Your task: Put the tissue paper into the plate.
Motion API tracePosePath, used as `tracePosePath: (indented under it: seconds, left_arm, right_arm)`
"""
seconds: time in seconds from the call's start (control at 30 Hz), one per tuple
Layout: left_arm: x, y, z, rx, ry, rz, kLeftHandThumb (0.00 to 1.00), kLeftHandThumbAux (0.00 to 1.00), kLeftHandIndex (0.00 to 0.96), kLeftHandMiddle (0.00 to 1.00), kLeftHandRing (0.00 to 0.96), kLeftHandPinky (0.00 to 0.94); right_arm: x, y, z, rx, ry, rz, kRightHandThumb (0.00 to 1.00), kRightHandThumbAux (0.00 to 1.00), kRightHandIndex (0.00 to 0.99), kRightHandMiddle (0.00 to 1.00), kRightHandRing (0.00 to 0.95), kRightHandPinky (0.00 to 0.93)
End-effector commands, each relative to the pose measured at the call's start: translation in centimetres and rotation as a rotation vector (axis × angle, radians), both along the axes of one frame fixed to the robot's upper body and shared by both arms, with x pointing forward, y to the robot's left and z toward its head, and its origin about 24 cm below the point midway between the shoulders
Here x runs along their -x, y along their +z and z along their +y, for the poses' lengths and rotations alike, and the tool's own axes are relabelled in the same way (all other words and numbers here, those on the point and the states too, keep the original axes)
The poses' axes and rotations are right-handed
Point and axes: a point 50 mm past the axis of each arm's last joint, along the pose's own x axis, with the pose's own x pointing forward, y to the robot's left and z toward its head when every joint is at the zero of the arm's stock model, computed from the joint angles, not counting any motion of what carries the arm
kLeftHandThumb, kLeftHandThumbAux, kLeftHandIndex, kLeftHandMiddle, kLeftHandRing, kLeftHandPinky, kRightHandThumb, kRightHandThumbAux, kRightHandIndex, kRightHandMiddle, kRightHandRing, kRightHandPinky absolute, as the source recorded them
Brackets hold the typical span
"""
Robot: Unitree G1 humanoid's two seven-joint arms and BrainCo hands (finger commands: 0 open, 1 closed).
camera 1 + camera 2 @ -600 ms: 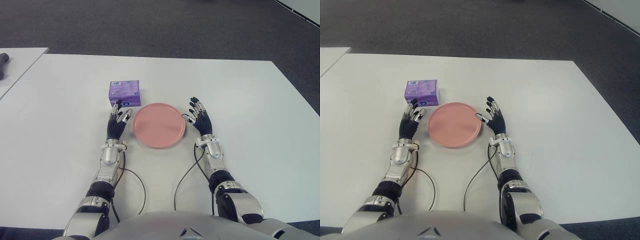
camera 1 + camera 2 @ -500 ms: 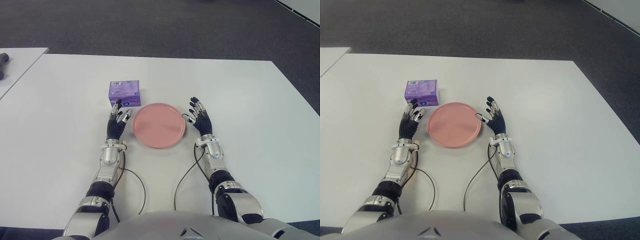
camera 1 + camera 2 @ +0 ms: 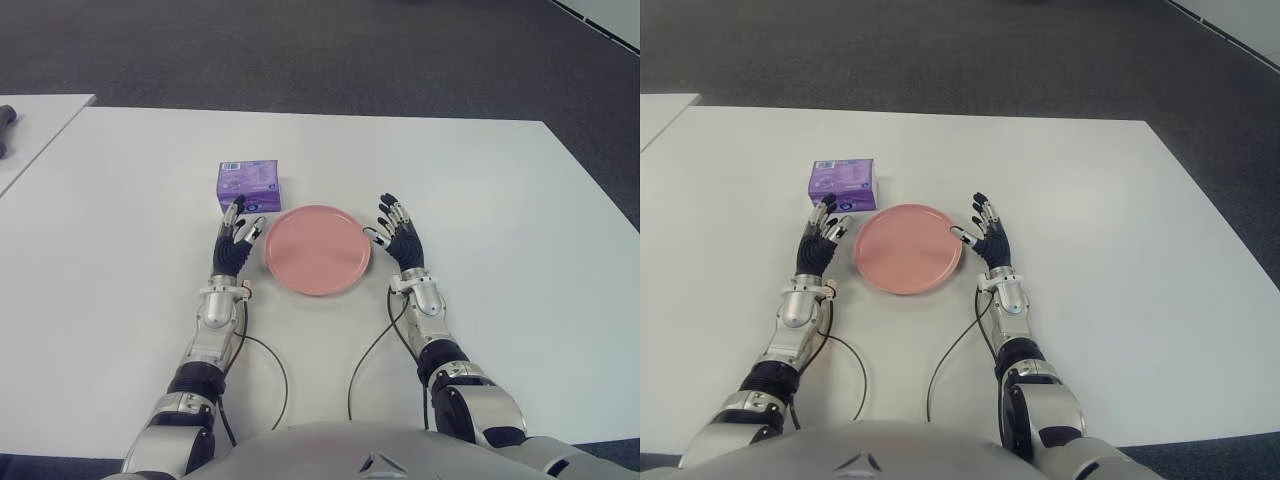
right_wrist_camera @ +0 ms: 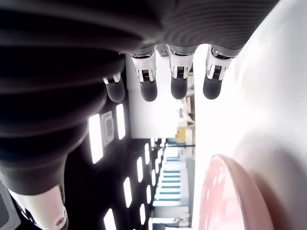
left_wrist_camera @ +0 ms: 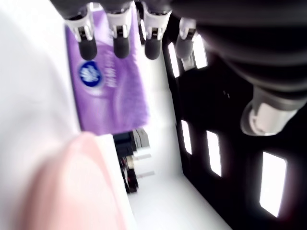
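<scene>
A purple tissue pack lies on the white table, just behind and left of a round pink plate. My left hand hovers left of the plate with its fingers extended, the fingertips just short of the pack and holding nothing. The pack's purple wrapper fills the left wrist view beyond those fingers. My right hand shows at the plate's right rim, fingers spread and empty. The plate's edge appears in the right wrist view.
A second white table stands at the far left with a dark object on it. Grey carpet lies beyond the table's far edge. Thin cables trail from both wrists toward my body.
My left hand has barely moved. The right hand, the plate and the pack have not moved.
</scene>
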Motion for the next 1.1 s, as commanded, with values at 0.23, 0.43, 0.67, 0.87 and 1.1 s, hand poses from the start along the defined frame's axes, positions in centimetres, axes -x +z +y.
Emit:
tracePosePath:
  seconds: [0.23,0.43,0.67,0.87,1.1]
  left_arm:
    - [-0.4,5.8,2.2,-0.174,-0.173,-0.079,0.000,0.476,0.000,0.000,0.000,0.000]
    - [-0.5,7.6,2.6,-0.229,-0.162,-0.119,0.000,0.497,0.000,0.000,0.000,0.000]
    - [-1.2,9.2,3.5,-0.284,-0.119,-0.163,0.000,0.502,0.000,0.000,0.000,0.000]
    - [-1.5,12.4,4.2,-0.390,-0.083,-0.212,0.000,0.493,0.000,0.000,0.000,0.000]
    - [-2.9,13.0,5.7,-0.566,-0.013,-0.209,0.020,0.472,0.000,0.000,0.000,0.000]
  right_arm:
    - [4.4,-4.9,1.0,-0.063,-0.033,0.226,0.096,0.706,0.062,0.030,0.013,0.055]
    - [4.4,-4.9,1.2,-0.062,-0.033,0.228,0.096,0.706,0.062,0.030,0.013,0.055]
    - [4.3,-4.9,1.3,-0.062,-0.033,0.229,0.096,0.706,0.062,0.030,0.013,0.055]
    - [4.3,-5.0,1.3,-0.062,-0.033,0.230,0.096,0.706,0.062,0.030,0.013,0.055]
    - [4.3,-5.0,1.3,-0.062,-0.033,0.231,0.096,0.706,0.062,0.030,0.013,0.055]
